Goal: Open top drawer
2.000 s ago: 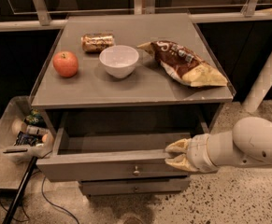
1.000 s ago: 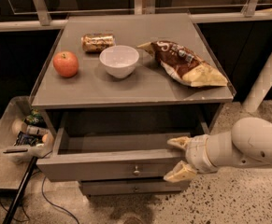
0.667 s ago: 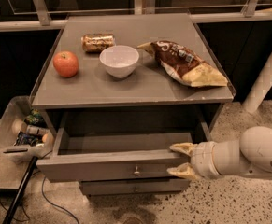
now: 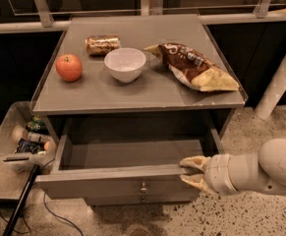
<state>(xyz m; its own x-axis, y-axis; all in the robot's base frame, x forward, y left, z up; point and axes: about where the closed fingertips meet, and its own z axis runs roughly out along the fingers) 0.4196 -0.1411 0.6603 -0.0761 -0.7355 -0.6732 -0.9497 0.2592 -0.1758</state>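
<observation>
The top drawer (image 4: 108, 183) of the grey cabinet stands pulled out, showing its plain grey inside (image 4: 128, 154). A small round metal knob (image 4: 143, 187) sits mid-front. My gripper (image 4: 185, 171) is at the drawer's right front corner, fingers shut, the upper one near the front rim and the lower one beside the front panel. They touch the drawer. A second drawer front with its own knob (image 4: 142, 199) shows just below.
On the cabinet top (image 4: 83, 97) lie a red apple (image 4: 69, 67), a white bowl (image 4: 125, 64), a shiny snack can (image 4: 102, 44) and a chip bag (image 4: 196, 68). A clear bin (image 4: 5, 141) with bottles stands at the left. A white pole (image 4: 280, 82) rises at right.
My gripper has closed on the drawer's front edge. The drawer is pulled out a little further than before.
</observation>
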